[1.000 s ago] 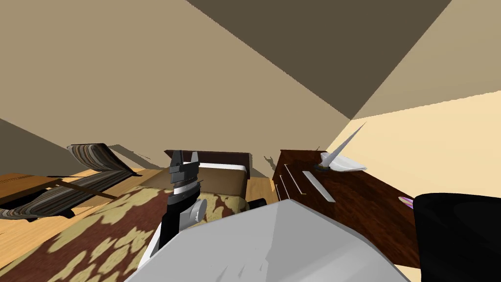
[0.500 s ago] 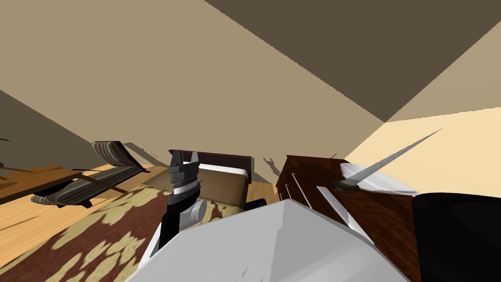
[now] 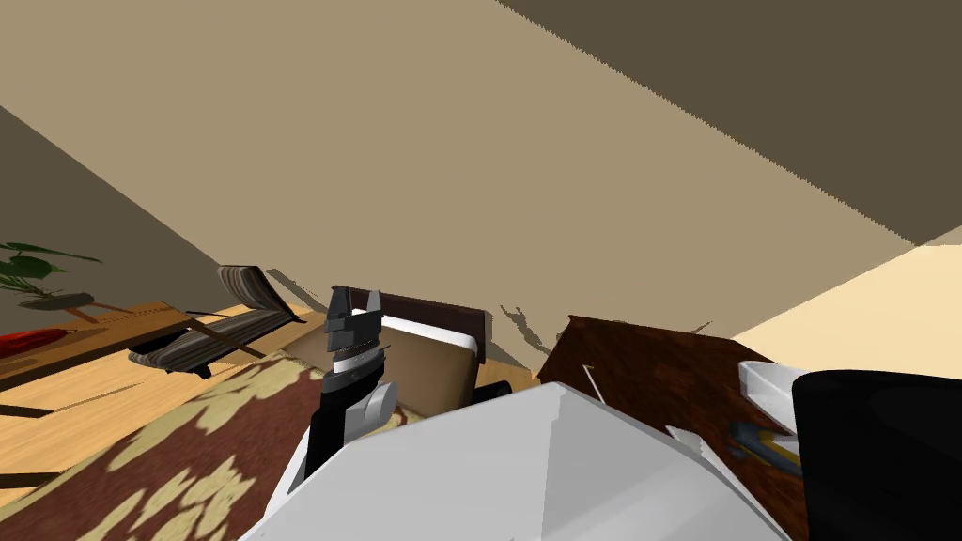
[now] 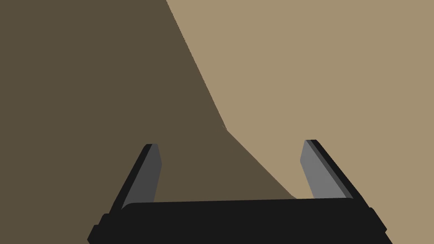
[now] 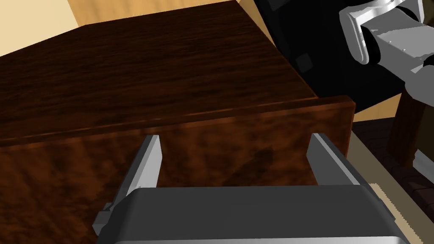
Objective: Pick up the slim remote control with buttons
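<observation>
A dark wood dresser [image 3: 658,366] stands at my right. On its top, just past my chest, lies a slim white strip [image 3: 690,439], partly hidden; no buttons can be made out on it. My right gripper [image 5: 235,137] is open and empty, its fingers [image 5: 150,163] held before the dresser's front [image 5: 212,148], just under the top's edge [image 5: 127,63]. My left gripper [image 3: 355,299] is raised upright over the rug, open and empty, as its wrist view [image 4: 231,144] confirms.
A white dish-like object [image 3: 770,385] and a blue and yellow thing [image 3: 766,449] sit on the dresser, beside a black bulk [image 3: 874,460]. Ahead are a bed [image 3: 427,357], a patterned rug [image 3: 188,460], a striped lounge chair [image 3: 225,324] and a plant [image 3: 38,268].
I have turned left: the dresser and its objects slid right in the head view, while the lounge chair drew inward and a plant came into view. Both grippers stayed open.
</observation>
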You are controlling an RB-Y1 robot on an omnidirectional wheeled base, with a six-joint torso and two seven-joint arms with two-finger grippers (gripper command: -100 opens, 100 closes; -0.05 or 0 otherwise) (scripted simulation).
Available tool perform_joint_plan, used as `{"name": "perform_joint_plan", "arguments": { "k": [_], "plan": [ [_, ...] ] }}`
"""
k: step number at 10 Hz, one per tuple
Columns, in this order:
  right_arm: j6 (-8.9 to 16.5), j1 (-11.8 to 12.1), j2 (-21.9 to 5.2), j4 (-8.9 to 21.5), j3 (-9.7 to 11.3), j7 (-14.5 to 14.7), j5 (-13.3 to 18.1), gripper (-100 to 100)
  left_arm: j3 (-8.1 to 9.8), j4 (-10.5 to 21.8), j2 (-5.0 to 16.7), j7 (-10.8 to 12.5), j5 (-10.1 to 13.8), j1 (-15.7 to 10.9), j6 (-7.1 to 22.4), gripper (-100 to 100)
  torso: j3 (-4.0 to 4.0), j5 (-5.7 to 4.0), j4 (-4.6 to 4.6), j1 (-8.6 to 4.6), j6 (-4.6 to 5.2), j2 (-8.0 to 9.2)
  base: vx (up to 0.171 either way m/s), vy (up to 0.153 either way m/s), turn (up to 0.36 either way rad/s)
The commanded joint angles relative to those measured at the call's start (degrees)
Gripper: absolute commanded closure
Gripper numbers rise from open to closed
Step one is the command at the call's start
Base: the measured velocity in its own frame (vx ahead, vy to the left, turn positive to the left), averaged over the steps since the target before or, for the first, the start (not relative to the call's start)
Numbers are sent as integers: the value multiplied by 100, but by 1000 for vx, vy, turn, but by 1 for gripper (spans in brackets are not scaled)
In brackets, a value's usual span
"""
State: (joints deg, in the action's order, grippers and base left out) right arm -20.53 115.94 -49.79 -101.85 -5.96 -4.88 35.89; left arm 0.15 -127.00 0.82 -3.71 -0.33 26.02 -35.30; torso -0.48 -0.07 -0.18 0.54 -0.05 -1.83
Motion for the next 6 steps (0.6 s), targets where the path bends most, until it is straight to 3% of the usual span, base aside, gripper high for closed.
{"name": "perform_joint_plan", "arguments": {
  "k": [1,4,6],
  "plan": [
    [56,-53,-96,-26,-27,51,-59,-100,0,0,0,0,0,0,0,0,0,0,0,0,0,0,258,-104,145],
    [175,-186,-253,-153,-73,158,-171,-100,0,0,0,0,0,0,0,0,-8,0,-4,-1,1,-13,222,-105,153],
    [209,-207,-248,-179,-50,155,-163,-100,1,0,0,0,0,0,0,0,1,-2,0,-12,3,3,128,-107,71]
  ]
}}
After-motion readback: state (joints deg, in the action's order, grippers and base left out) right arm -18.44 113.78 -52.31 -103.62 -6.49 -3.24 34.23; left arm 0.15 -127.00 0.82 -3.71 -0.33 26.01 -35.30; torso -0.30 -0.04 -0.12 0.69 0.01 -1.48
